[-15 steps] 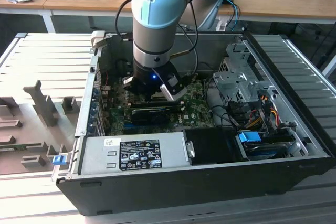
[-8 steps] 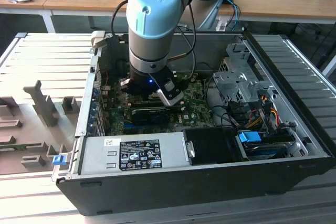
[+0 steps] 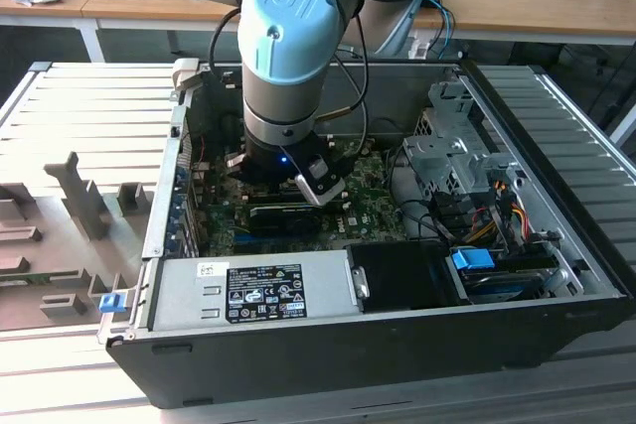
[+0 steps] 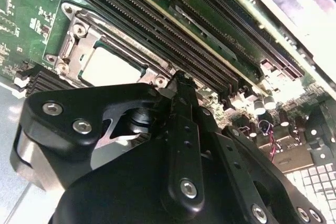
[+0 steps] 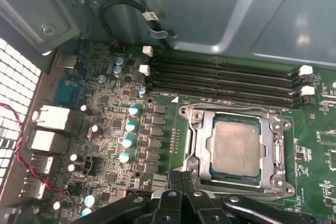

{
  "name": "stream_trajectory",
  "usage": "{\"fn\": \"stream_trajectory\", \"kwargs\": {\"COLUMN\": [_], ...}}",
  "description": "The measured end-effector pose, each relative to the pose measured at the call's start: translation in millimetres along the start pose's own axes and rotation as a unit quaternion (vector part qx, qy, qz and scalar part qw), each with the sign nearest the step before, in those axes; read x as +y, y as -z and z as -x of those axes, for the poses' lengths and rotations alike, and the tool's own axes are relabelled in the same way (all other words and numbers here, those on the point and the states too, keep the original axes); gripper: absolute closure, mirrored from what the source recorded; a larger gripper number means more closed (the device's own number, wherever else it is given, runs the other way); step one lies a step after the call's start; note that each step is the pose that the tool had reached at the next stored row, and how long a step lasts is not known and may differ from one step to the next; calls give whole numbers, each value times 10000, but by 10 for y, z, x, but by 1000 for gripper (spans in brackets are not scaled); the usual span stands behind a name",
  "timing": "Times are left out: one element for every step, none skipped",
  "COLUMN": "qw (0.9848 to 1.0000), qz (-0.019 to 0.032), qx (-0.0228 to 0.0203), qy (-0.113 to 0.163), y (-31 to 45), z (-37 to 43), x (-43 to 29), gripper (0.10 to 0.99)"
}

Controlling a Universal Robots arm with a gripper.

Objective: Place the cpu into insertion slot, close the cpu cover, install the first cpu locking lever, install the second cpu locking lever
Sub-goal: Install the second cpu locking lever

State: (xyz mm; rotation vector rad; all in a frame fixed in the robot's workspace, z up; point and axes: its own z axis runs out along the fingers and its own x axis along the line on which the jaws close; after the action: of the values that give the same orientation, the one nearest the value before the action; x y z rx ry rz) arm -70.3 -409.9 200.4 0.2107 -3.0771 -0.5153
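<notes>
The cpu lies flat in its socket on the green motherboard, its dull silvery top facing up. The cpu cover is down around it, framing the chip. In the second wrist view the cpu and the cpu cover show beyond the black gripper body. My gripper is shut with nothing between its fingers, its tips together just off the socket's edge near one corner of the frame. The same fingertips stand close to the socket. In the exterior view the gripper reaches down into the open computer case. The locking levers lie down along the sides of the cpu cover.
Black memory slots run beside the socket, and a row of capacitors stands on its other side. The grey case wall rises close behind. The power supply and drive cage crowd the case; grey fixtures sit at the exterior view's left.
</notes>
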Motion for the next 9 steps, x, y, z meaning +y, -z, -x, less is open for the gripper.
{"fn": "stream_trajectory", "kwargs": {"qw": [10000,10000,10000,10000,10000,10000,10000,10000,10000], "qz": [6,14,21,31,45,63,75,81,87], "qx": [-1,-1,-2,-3,-5,-9,-11,-12,-13], "qy": [0,1,1,1,2,2,3,3,3], "y": [-12,-22,-27,-31,-37,-42,-48,-54,-61], "z": [0,-1,-1,-1,-1,-1,-1,-1,-1], "x": [-4,-8,-10,-12,-13,-14,-16,-18,-21], "gripper": [980,980,980,980,980,980,980,980,980]}}
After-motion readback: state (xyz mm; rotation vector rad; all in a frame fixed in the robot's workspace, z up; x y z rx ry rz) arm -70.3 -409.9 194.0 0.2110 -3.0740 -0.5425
